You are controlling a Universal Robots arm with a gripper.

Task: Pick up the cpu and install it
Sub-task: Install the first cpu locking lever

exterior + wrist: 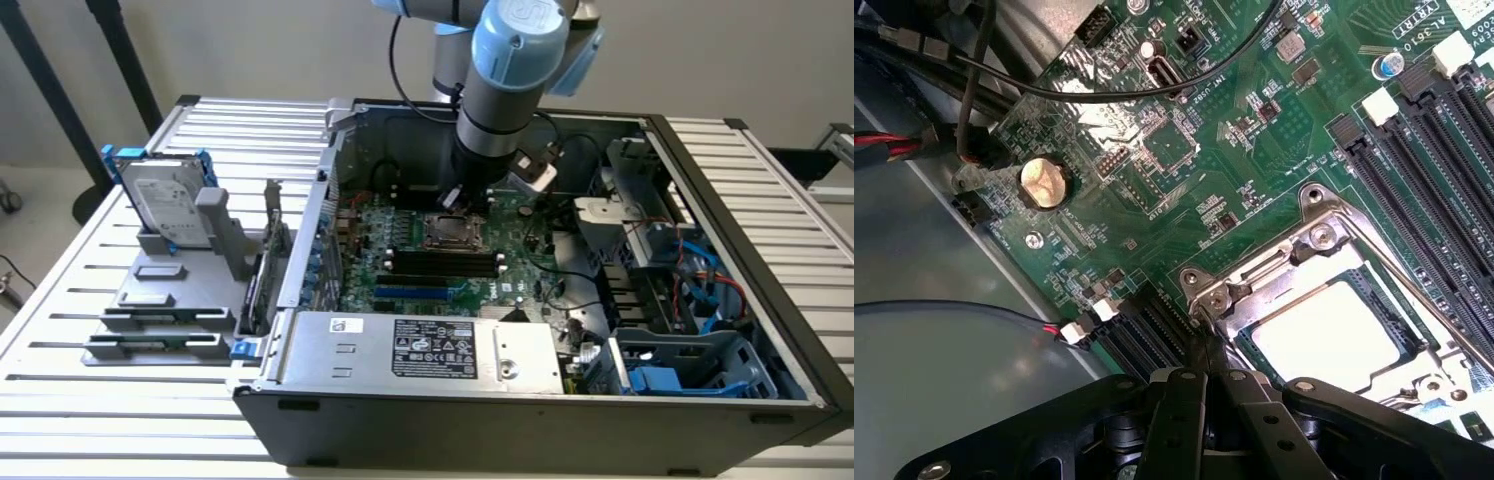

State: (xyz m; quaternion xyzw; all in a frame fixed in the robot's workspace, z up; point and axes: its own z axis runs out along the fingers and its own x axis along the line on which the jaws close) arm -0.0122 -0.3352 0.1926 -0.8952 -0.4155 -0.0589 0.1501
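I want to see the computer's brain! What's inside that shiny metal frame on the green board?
Inside the metal frame sits the cpu, a flat, pale square. The frame's bars cover its edges, and the robot's shut hand hides the corner nearest it. What lies under the chip cannot be seen.

- Open computer case [747,200] lying on a slatted white table [80,250], its green motherboard [400,270] facing up.
- Grey power supply box [420,350] with a white label along the case's near edge.
- Silver hard drive [167,205] with blue brackets standing upright in a grey holder [160,300], on the exterior view's left.
- Blue drive bays [667,375] on the exterior view's right.
- Up close: a round coin battery [1044,182], black memory slots [1424,170], a black cable [1184,80] draped over the board.
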